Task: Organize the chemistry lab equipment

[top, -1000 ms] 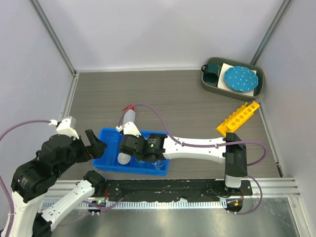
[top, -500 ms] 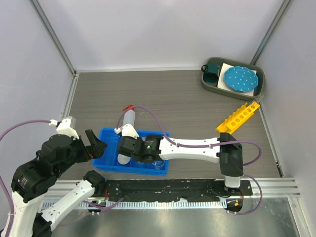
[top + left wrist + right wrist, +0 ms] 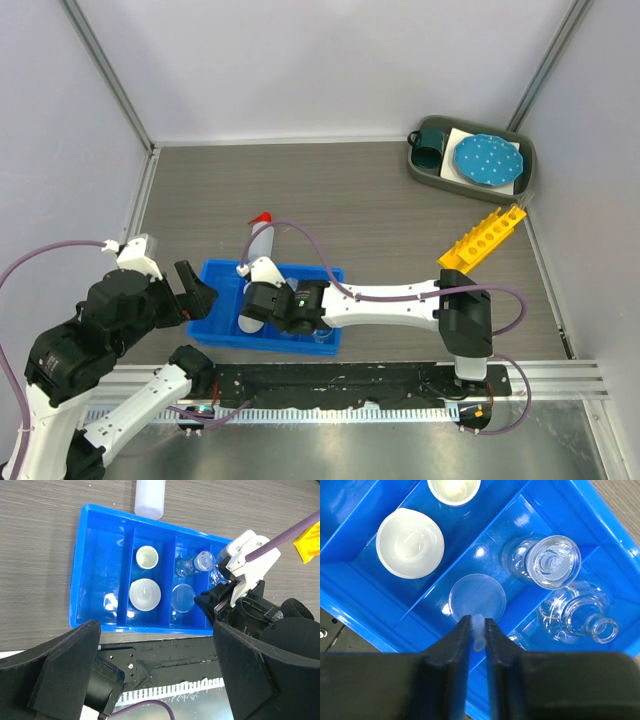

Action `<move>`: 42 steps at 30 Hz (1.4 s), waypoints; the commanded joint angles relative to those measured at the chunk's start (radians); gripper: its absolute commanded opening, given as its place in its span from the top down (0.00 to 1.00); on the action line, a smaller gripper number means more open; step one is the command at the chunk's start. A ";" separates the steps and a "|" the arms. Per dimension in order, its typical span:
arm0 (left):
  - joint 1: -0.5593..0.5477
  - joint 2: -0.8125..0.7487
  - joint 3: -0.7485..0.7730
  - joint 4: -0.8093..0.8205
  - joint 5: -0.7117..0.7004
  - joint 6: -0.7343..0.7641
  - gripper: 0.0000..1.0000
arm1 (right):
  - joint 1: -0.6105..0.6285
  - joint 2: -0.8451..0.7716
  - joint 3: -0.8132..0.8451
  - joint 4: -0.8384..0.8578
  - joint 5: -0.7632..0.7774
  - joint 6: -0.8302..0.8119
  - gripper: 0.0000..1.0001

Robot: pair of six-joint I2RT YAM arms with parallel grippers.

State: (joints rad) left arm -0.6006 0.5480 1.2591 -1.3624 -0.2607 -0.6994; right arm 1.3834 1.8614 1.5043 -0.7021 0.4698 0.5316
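My right gripper [image 3: 478,630] is shut on the stem of a clear funnel [image 3: 477,597], held mouth down in a middle compartment of the blue bin [image 3: 365,610]. I cannot tell whether it touches the floor. Two white round dishes [image 3: 410,542] [image 3: 454,490] lie in the compartment to the left. A glass flask [image 3: 552,560] and another clear glass vessel [image 3: 580,612] lie to the right. The white squeeze bottle [image 3: 260,240] with a red nozzle lies behind the bin [image 3: 215,290]. The yellow tube rack [image 3: 482,238] lies at the right. My left gripper [image 3: 157,680] is open and empty near the bin's left end.
A grey tray [image 3: 425,170] at the back right holds a teal mug and a blue dotted plate. My right arm stretches across the near side of the table towards the bin. A black base rail runs along the near edge.
My right gripper has moved a little lower over the bin with the funnel in it. The left arm has hardly moved.
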 commanded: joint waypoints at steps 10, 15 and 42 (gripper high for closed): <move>0.004 0.030 0.013 -0.087 0.015 0.014 0.00 | -0.001 -0.028 0.051 -0.037 0.052 0.027 0.52; 0.004 0.056 0.013 -0.073 0.015 0.023 0.00 | -0.001 -0.045 0.118 -0.091 0.084 0.015 0.48; 0.004 0.163 -0.009 -0.015 -0.005 0.038 0.00 | -0.383 0.397 0.795 -0.240 -0.002 0.166 0.36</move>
State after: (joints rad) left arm -0.6006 0.6571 1.2591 -1.3624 -0.2371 -0.6693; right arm 1.0100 2.2665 2.2368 -0.9157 0.4603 0.6319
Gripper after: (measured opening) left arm 0.996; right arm 0.641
